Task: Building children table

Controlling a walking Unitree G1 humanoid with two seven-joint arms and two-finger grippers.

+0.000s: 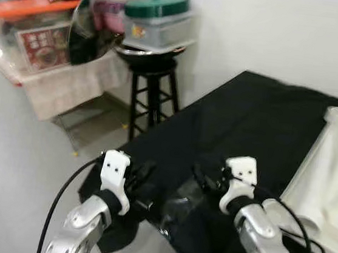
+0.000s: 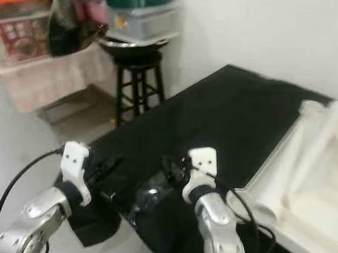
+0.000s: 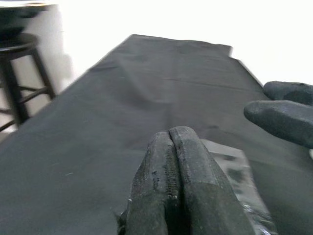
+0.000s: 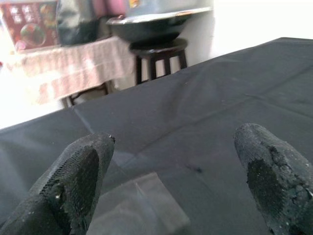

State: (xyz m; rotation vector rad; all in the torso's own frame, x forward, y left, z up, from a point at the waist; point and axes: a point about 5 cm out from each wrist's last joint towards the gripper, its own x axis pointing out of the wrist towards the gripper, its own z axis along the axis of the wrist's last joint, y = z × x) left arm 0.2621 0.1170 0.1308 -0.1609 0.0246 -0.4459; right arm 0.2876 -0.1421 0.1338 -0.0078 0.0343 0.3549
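Observation:
A black cloth (image 1: 249, 123) covers the table. On its right side lie the white children's table parts (image 2: 317, 168), a flat panel with round legs on it. A clear plastic bag (image 1: 179, 206) rests on the cloth near the front edge, between my two grippers. My left gripper (image 3: 171, 134) is shut, its tips right beside the bag (image 3: 234, 166); I cannot tell whether it pinches the plastic. My right gripper (image 4: 173, 134) is open wide just above the bag (image 4: 137, 205), and both of its fingers (image 3: 283, 115) show in the left wrist view.
A black stool (image 1: 152, 88) stands off the table's far left corner, holding a pan and a green-lidded container (image 1: 158, 6). A cluttered rack (image 1: 44, 45) of boxes and pots is further left. The table's front edge runs just under my wrists.

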